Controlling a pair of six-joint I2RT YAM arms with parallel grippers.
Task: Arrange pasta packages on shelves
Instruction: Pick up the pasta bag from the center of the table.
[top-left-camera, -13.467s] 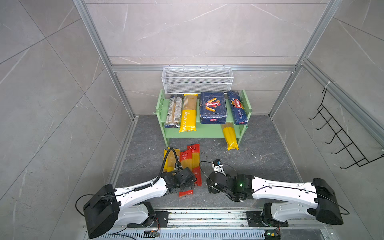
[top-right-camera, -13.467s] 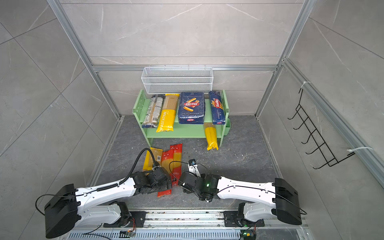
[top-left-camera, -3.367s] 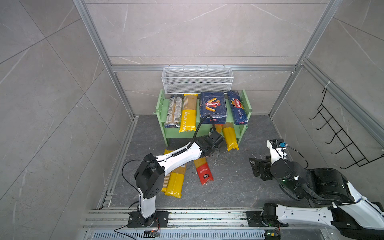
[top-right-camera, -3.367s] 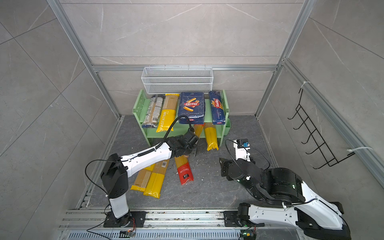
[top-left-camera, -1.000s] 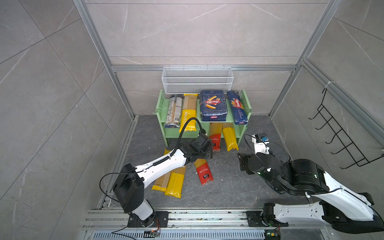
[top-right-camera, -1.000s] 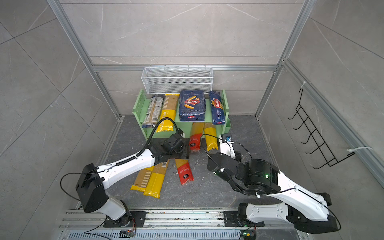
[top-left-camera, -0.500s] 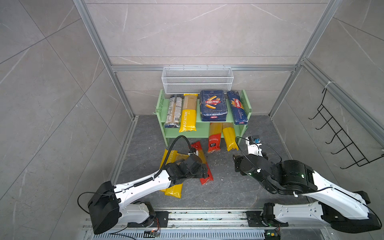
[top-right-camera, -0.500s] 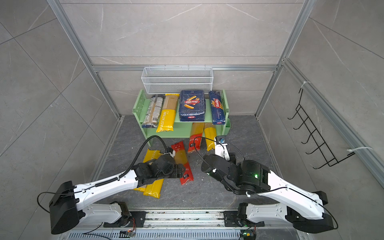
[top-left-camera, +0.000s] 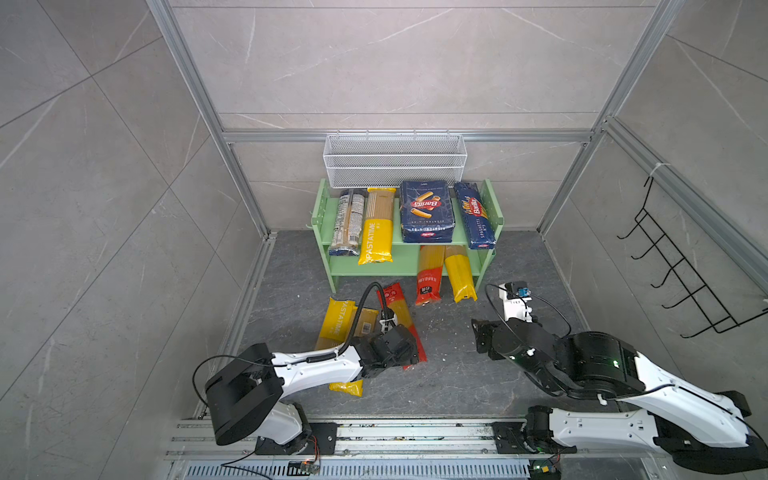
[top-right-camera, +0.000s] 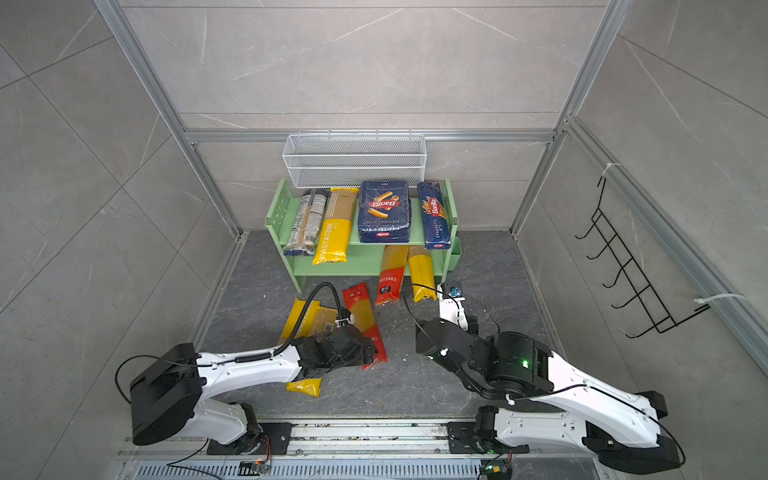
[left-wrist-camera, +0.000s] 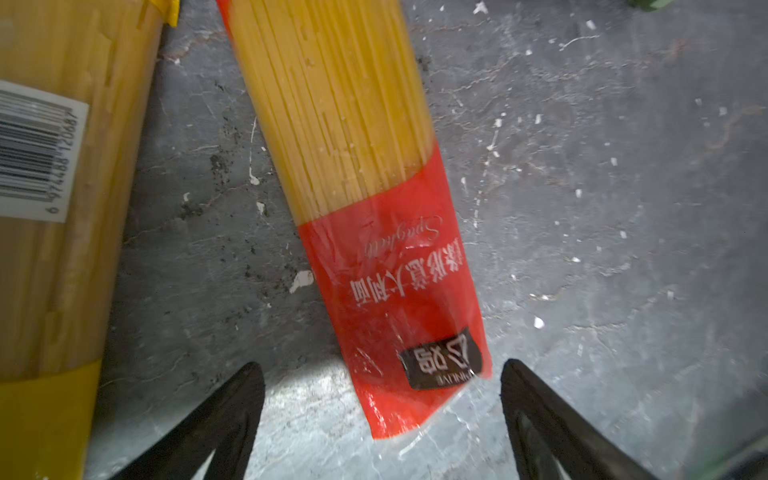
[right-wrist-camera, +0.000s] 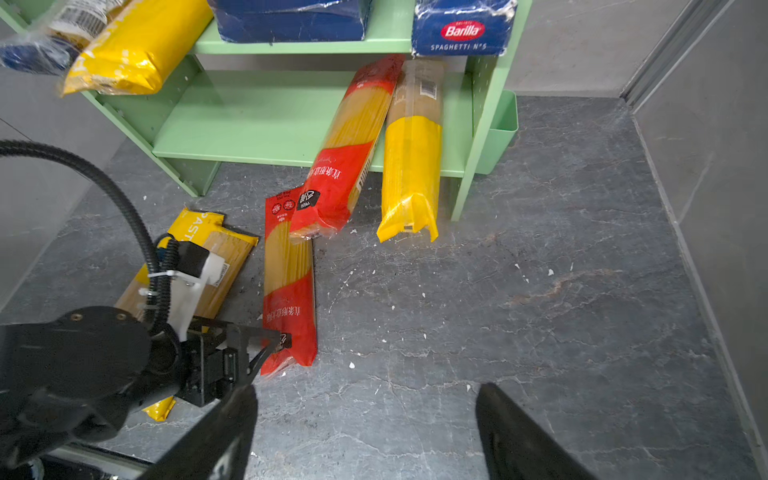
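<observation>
In both top views you see the shelves (top-left-camera: 374, 266), a green rack. The upper board carries four packs side by side: a clear brownish bag (top-left-camera: 347, 222), a yellow pack (top-left-camera: 376, 235), the wide Barilla pack (top-left-camera: 427, 210) and a narrow Barilla pack (top-left-camera: 476, 216). On the lower board a red spaghetti bag (top-left-camera: 430, 274) and a yellow bag (top-left-camera: 459, 272) lie together, their front ends sticking out past the edge. Another red bag (top-left-camera: 399, 311) lies on the floor (top-left-camera: 457, 374) beside two overlapping yellow packs (top-left-camera: 338, 320). Your left gripper (top-left-camera: 409, 353) sits over its near end. From up here it seems not to touch, though the dark fingers are hard to read. Your right gripper (top-left-camera: 478, 336) hovers apart from every pack.

In the left wrist view, your jaws are spread wide. The red bag (left-wrist-camera: 395, 291) has its red end between the fingertips with a gap on either side, and nothing is gripped.

In the right wrist view, your jaws gape with only floor between them.
</observation>
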